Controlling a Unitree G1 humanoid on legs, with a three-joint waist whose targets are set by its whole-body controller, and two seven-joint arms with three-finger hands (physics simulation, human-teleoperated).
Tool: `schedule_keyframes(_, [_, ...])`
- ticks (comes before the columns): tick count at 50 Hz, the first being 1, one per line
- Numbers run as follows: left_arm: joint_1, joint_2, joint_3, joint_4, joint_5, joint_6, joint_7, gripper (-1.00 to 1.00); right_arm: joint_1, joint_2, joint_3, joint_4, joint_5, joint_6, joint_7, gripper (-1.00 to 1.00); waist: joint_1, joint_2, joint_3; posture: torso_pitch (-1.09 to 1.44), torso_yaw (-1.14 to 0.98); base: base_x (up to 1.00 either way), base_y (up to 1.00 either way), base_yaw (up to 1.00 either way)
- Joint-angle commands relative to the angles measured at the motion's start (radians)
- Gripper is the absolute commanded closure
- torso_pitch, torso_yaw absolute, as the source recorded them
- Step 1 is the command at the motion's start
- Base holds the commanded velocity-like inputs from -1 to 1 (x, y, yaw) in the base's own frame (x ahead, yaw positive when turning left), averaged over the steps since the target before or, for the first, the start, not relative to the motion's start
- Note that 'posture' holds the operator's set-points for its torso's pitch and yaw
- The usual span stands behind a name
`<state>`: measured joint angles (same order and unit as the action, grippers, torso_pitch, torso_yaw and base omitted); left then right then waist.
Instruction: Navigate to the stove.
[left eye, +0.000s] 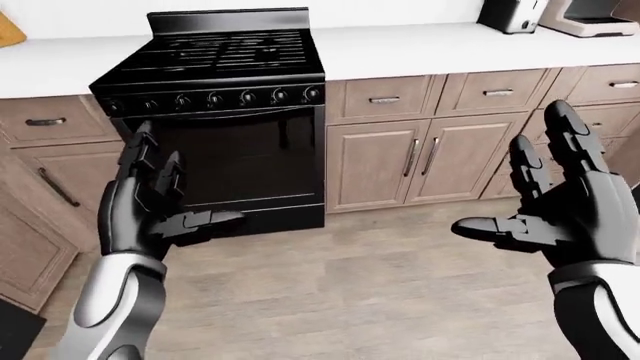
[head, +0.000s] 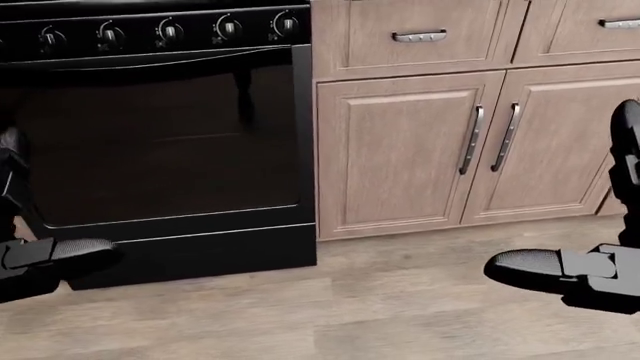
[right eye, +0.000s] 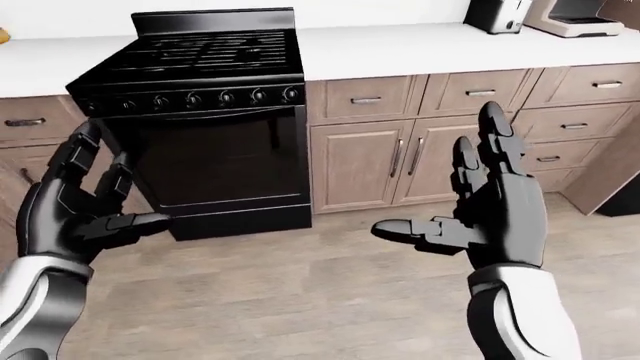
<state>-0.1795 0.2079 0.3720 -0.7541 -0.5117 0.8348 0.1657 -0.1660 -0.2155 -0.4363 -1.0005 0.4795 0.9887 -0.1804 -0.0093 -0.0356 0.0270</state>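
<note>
The black stove (left eye: 215, 112) stands against the wall at the upper left of the left-eye view, with grates on top, a row of knobs and a dark oven door. In the head view the oven door (head: 160, 142) fills the left half. My left hand (left eye: 165, 199) is open and empty, raised before the oven door. My right hand (right eye: 470, 195) is open and empty, raised before the wooden cabinets to the stove's right.
White countertops (left eye: 420, 49) run on both sides of the stove over wooden cabinets (left eye: 415, 161) and drawers. A toaster (left eye: 512, 15) and another appliance (left eye: 600, 16) stand at the top right. A cabinet run (left eye: 35, 225) juts out at the left. The floor (left eye: 350, 285) is wood plank.
</note>
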Motion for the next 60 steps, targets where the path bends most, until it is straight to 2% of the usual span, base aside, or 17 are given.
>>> schedule_keyframes(1, [-0.022,0.013,0.015,-0.033,0.0,-0.037,0.001,-1.0,-0.019,-0.005,0.001,-0.03,0.005,-0.027,0.007,-1.0,0.002,0.003,-0.006,0.0,0.0,0.0,0.31,0.0])
schedule_keyframes(4, [-0.022,0.014,0.013,-0.027,0.003,-0.04,0.001,-1.0,-0.02,-0.004,0.006,-0.025,0.0,-0.032,0.009,-1.0,-0.002,0.053,0.003,0.0,0.0,0.0,0.32,0.0])
schedule_keyframes(6, [-0.022,0.014,0.015,-0.034,-0.002,-0.033,0.004,-1.0,-0.017,-0.002,0.005,-0.025,-0.002,-0.033,0.012,-1.0,-0.002,0.134,-0.02,0.0,0.0,0.0,0.32,0.0])
schedule_keyframes(16, [-0.01,0.007,-0.001,-0.028,0.016,-0.049,-0.004,-1.0,-0.007,0.004,0.015,-0.02,-0.015,-0.045,0.021,-1.0,0.004,0.019,0.006,0.0,0.0,0.0,0.32,0.0])
schedule_keyframes(19, [-0.005,0.003,-0.002,-0.027,0.022,-0.054,-0.01,-1.0,-0.001,0.008,0.018,-0.019,-0.024,-0.052,0.027,-1.0,0.002,-0.044,-0.007,0.0,0.0,0.0,0.32,0.0])
schedule_keyframes(20, [-0.005,0.002,-0.001,-0.029,0.022,-0.052,-0.009,-1.0,0.004,0.011,0.023,-0.018,-0.03,-0.058,0.03,-1.0,-0.008,-0.006,-0.001,0.0,0.0,0.0,0.31,0.0])
schedule_keyframes(23, [-0.002,0.0,0.003,-0.033,0.022,-0.051,-0.011,-1.0,0.009,0.016,0.029,-0.012,-0.043,-0.067,0.04,-1.0,-0.001,-0.02,-0.012,0.0,0.0,0.0,0.32,0.0])
schedule_keyframes(27, [0.005,-0.004,-0.001,-0.035,0.029,-0.058,-0.015,-1.0,0.013,0.022,0.02,-0.018,-0.045,-0.064,0.047,-1.0,0.0,0.017,0.0,0.0,0.0,0.0,0.32,0.0])
schedule_keyframes(29, [0.005,-0.005,0.002,-0.034,0.029,-0.058,-0.018,-1.0,0.012,0.023,0.019,-0.023,-0.045,-0.059,0.047,-1.0,-0.004,0.053,0.005,0.0,0.0,0.0,0.32,0.0])
schedule_keyframes(31, [0.006,-0.006,0.003,-0.037,0.028,-0.055,-0.018,-1.0,0.012,0.024,0.017,-0.027,-0.044,-0.055,0.047,-1.0,-0.003,0.132,-0.018,0.0,0.0,0.0,0.32,0.0])
schedule_keyframes(41, [0.004,-0.003,0.013,-0.038,0.021,-0.054,-0.018,-1.0,0.011,0.025,0.01,-0.034,-0.042,-0.049,0.048,-1.0,0.003,0.022,0.005,0.0,0.0,0.0,0.32,0.0])
schedule_keyframes(44, [0.002,-0.002,0.015,-0.038,0.018,-0.051,-0.016,-1.0,0.013,0.026,0.013,-0.028,-0.046,-0.057,0.05,-1.0,0.002,-0.034,-0.003,0.0,0.0,0.0,0.32,0.0])
schedule_keyframes(52, [0.005,0.0,0.022,-0.044,0.007,-0.048,-0.012,-1.0,0.019,0.03,0.015,-0.032,-0.05,-0.06,0.053,-1.0,0.001,0.015,0.0,0.0,0.0,0.0,0.32,0.0])
schedule_keyframes(54, [0.006,0.001,0.022,-0.048,0.005,-0.045,-0.009,-1.0,0.021,0.031,0.016,-0.028,-0.054,-0.065,0.056,-1.0,-0.003,0.048,0.005,0.0,0.0,0.0,0.31,0.0])
schedule_keyframes(56, [0.005,0.0,0.023,-0.048,0.004,-0.045,-0.007,-1.0,0.021,0.031,0.012,-0.028,-0.054,-0.065,0.058,-1.0,-0.004,0.12,-0.015,0.0,0.0,0.0,0.32,0.0])
schedule_keyframes(57, [0.006,0.001,0.022,-0.047,0.004,-0.047,-0.007,-1.0,0.022,0.032,0.013,-0.028,-0.055,-0.065,0.058,-1.0,-0.007,0.127,-0.027,0.0,0.0,0.0,0.31,0.0])
schedule_keyframes(60, [0.007,0.0,0.018,-0.043,0.008,-0.052,-0.01,-1.0,0.019,0.034,0.018,-0.029,-0.056,-0.062,0.056,-1.0,0.006,0.089,0.002,0.0,0.0,0.0,0.32,0.0])
